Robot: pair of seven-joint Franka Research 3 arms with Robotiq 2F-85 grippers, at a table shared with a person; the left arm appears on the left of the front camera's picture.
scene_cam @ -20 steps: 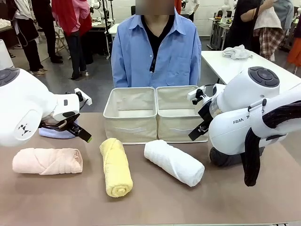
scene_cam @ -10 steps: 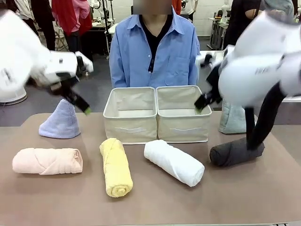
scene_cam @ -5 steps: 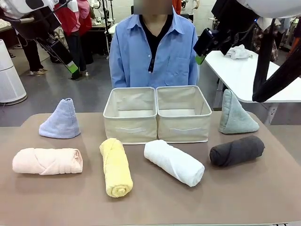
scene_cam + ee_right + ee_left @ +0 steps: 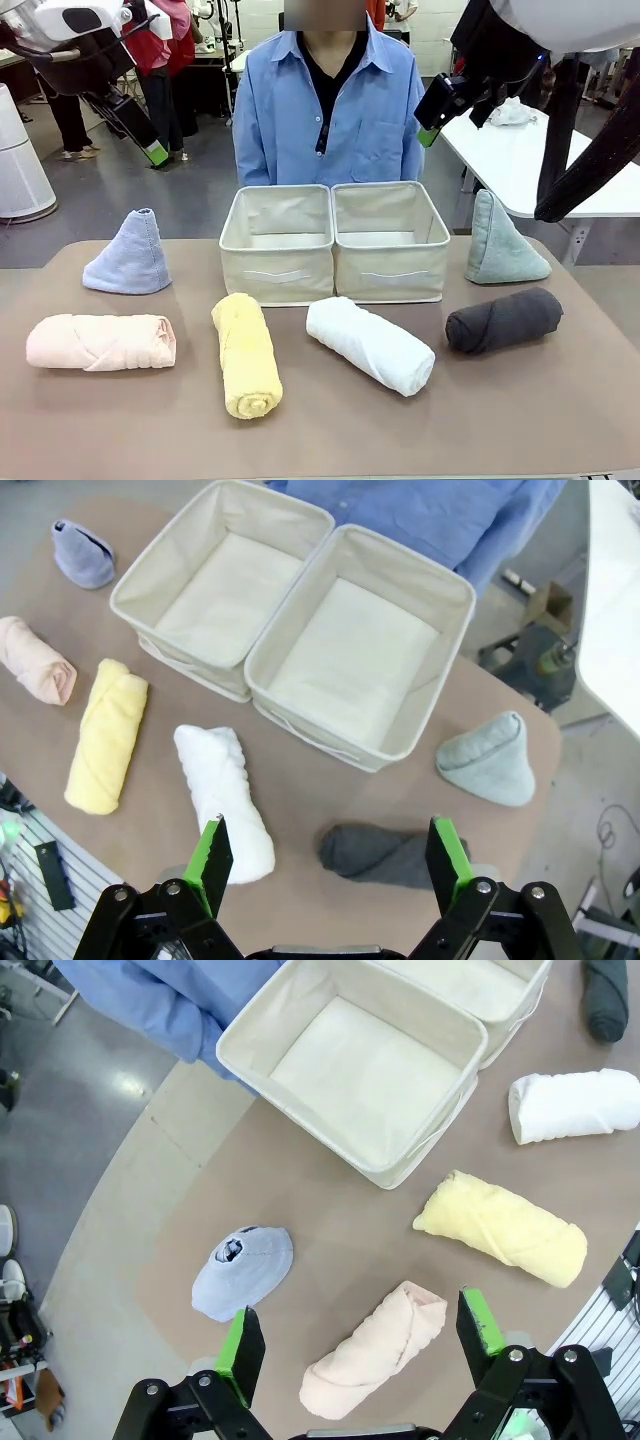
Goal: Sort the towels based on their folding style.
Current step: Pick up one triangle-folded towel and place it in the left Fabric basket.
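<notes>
Towels [image 4: 370,345] could lose their fold if pinched off-centre — a roll unwinding, a cone slumping — and reach the wrong bin [image 4: 276,272]. Soft terry: pink roll [image 4: 100,342], yellow roll [image 4: 246,353], white roll [image 4: 222,798], grey roll [image 4: 503,320] toward the table's [image 4: 320,440] near edge; blue cone [image 4: 130,255], green cone [image 4: 500,245] by its far corners. Left gripper [image 4: 362,1332] and right gripper [image 4: 328,852] hang wide open, empty.

Grey glossy floor [image 4: 200,185], white side table [image 4: 500,165] at right, white cylindrical unit [image 4: 18,165] at far left.

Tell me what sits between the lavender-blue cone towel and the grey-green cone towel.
Two beige fabric bins, side by side and empty, stand between the lavender-blue cone and the grey-green cone, seen in the front view.
</notes>
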